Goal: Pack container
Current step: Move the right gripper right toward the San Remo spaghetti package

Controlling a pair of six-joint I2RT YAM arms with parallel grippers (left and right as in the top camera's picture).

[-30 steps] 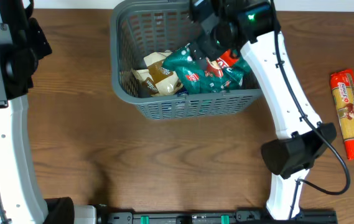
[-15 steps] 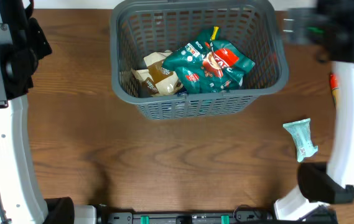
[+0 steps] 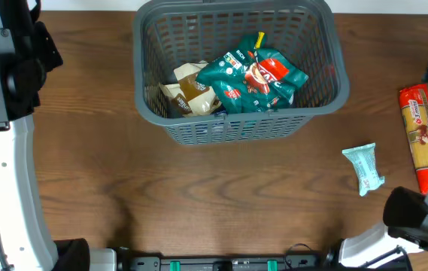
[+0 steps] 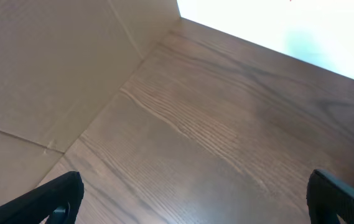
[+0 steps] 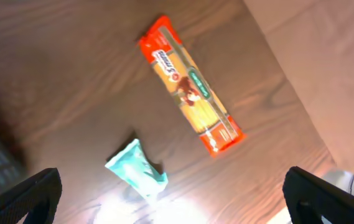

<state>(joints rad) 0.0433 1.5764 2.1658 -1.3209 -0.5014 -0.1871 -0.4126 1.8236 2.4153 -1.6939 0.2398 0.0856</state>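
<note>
While both arms hung over the table (image 3: 198, 196) with nothing in their grasp, the nearest loose item to its front edge was a small pale teal packet (image 3: 364, 169). It lay flat on the wood at the right side, well apart from the container. Just beyond it and further right, a long orange-red pasta packet (image 3: 424, 139) lay flat near the table's right edge, its length running roughly front to back and not touching the teal packet. The right wrist camera looked down on both of these. The right fingers (image 5: 27, 199) were spread as wide as they went, one tip in each lower corner of that view, and only bare wood and the two packets showed between them. The left arm (image 3: 3, 75) stood at the table's left edge. Its wrist camera showed the left fingers (image 4: 58, 199) likewise wide apart and holding nothing, above plain wood grain with a brown cardboard-like wall to one side. Farthest back, at the middle of the table, stood the container (image 3: 229, 129), a large dark grey basket with slotted walls, upright, its far rim reaching the top of the overhead view. Inside it, several dark teal snack bags (image 3: 255, 79) with red print were heaped toward the middle and right. A beige packet (image 3: 187, 90) lay just beside them on the left, near the front wall.
</note>
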